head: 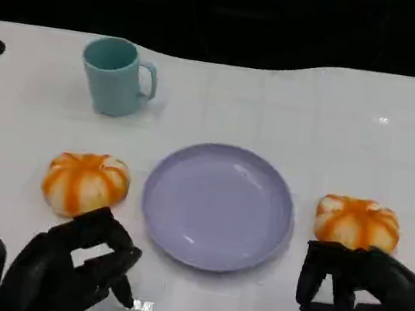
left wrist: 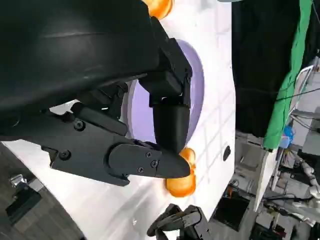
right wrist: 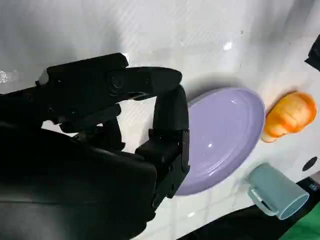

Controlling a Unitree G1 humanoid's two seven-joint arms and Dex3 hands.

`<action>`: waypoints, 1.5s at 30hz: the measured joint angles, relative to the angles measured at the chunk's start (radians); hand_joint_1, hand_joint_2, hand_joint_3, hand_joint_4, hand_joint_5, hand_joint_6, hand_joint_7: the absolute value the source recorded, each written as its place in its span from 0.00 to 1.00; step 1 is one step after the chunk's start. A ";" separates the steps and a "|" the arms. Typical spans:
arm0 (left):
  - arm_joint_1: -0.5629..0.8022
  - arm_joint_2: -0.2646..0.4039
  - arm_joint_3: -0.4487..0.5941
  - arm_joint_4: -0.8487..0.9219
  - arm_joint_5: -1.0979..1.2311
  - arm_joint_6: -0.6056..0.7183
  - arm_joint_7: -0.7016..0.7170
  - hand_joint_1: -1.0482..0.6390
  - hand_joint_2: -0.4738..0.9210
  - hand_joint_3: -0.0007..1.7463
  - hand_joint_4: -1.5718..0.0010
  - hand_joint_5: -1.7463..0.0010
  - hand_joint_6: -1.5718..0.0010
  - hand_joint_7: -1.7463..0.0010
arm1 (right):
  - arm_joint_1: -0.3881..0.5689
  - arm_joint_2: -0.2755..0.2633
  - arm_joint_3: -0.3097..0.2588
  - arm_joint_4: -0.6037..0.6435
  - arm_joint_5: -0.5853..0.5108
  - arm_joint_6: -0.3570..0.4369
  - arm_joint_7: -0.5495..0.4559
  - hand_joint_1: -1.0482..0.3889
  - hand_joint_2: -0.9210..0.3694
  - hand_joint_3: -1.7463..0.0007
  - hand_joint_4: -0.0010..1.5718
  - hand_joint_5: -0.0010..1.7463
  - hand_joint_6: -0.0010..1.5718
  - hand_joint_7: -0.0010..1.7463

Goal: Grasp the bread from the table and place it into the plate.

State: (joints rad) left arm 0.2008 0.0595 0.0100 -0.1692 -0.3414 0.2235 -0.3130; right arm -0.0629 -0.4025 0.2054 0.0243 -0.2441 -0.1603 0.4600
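My right hand hangs low over the table, just in front of the bread roll on the right. Its fingers are closed and bent a little, and it holds nothing. My left hand is the same, with fingers closed and nothing in it, just in front of the bread roll on the left. Both rolls sit on the white table, not in the plate yet. The purple plate lies flat between the two rolls, and a blue mug stands farther back, well apart from my hands. The rolls are round and puffy, with orange and white stripes on top. I think a roll like this is light and soft, so it could squash if I squeeze hard. It does not look slippery. I think the best place to hold it is around its fat middle, with fingers on one side and my thumb on the other, and a gentle squeeze. Then I could lift it over the low rim and set it in the plate.
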 measured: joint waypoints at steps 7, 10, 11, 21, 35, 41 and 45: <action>0.000 0.000 0.000 0.001 0.000 0.000 0.000 0.27 1.00 0.11 0.53 0.00 0.59 0.10 | 0.000 0.000 0.000 0.000 0.001 0.000 0.000 0.45 0.00 0.83 0.41 1.00 0.35 0.89; 0.000 0.000 0.000 0.001 0.000 0.000 0.000 0.28 1.00 0.11 0.53 0.00 0.59 0.10 | 0.000 0.000 0.000 0.000 0.000 0.000 0.000 0.45 0.00 0.83 0.41 1.00 0.35 0.89; -0.001 0.000 0.000 0.001 0.000 0.000 0.000 0.28 1.00 0.11 0.53 0.00 0.59 0.10 | 0.000 0.000 0.000 0.000 0.000 0.000 0.000 0.45 0.00 0.83 0.41 1.00 0.35 0.89; -0.001 0.000 0.000 0.001 0.000 0.000 0.000 0.28 1.00 0.11 0.53 0.00 0.59 0.10 | 0.000 0.000 0.001 0.000 0.001 -0.002 0.000 0.45 0.00 0.84 0.41 1.00 0.36 0.89; -0.001 0.000 0.000 0.001 0.000 0.000 0.000 0.27 1.00 0.10 0.53 0.00 0.59 0.10 | 0.000 0.000 0.001 0.000 0.000 -0.002 0.000 0.45 0.00 0.83 0.41 1.00 0.35 0.89; -0.001 0.000 0.000 0.000 0.000 0.000 0.000 0.28 1.00 0.11 0.53 0.00 0.60 0.09 | 0.000 -0.001 0.001 0.000 0.000 -0.002 0.000 0.45 0.00 0.84 0.41 1.00 0.35 0.87; -0.001 0.000 0.000 0.001 0.000 0.000 0.000 0.29 1.00 0.12 0.53 0.00 0.60 0.09 | 0.000 -0.002 -0.002 0.000 0.004 -0.009 -0.004 0.45 0.00 0.84 0.39 0.97 0.38 0.70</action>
State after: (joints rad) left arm 0.1999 0.0595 0.0100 -0.1686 -0.3418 0.2233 -0.3134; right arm -0.0628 -0.4041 0.2036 0.0243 -0.2403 -0.1690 0.4561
